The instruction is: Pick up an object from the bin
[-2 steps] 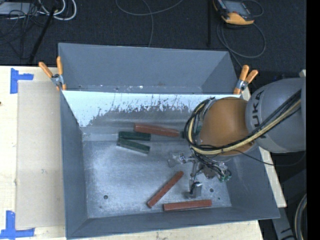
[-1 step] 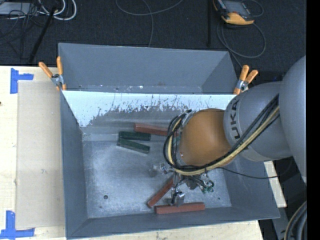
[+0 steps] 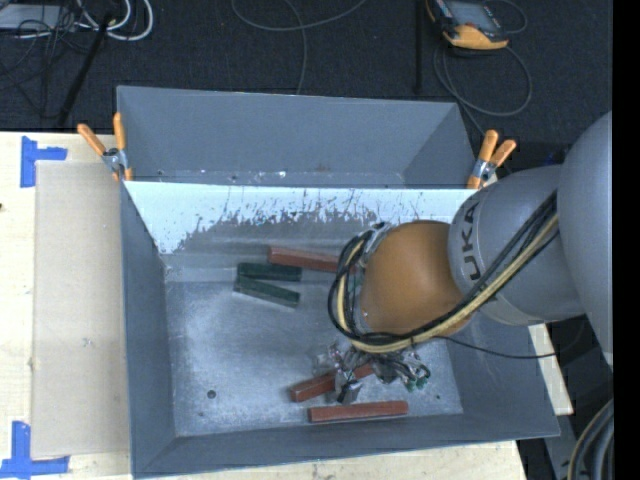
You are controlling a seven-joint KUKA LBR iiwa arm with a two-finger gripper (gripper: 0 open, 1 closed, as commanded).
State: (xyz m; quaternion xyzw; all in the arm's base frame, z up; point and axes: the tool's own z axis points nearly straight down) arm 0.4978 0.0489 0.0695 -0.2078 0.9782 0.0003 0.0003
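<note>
Hovering | end effector (image 3: 352, 373) | above reddish-brown bar (image 3: 312, 389) | near bin (image 3: 300, 448) front wall

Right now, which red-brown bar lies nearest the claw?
The tilted bar at the claw, not the flat bar below nor the far bar beside the green bars.

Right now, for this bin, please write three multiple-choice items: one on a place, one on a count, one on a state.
1. Where in the bin is the gripper? A near part, above a red-brown bar; B back wall; C far left corner.
2. How many dark green bars? A none; B two; C five.
3. The nearest red-brown bar lies: A upright; B against the rim; C flat on the floor.
Key: 1A, it hangs above that bar; 2B, a pair lies side by side; 3C, its length rests on the floor.
</note>
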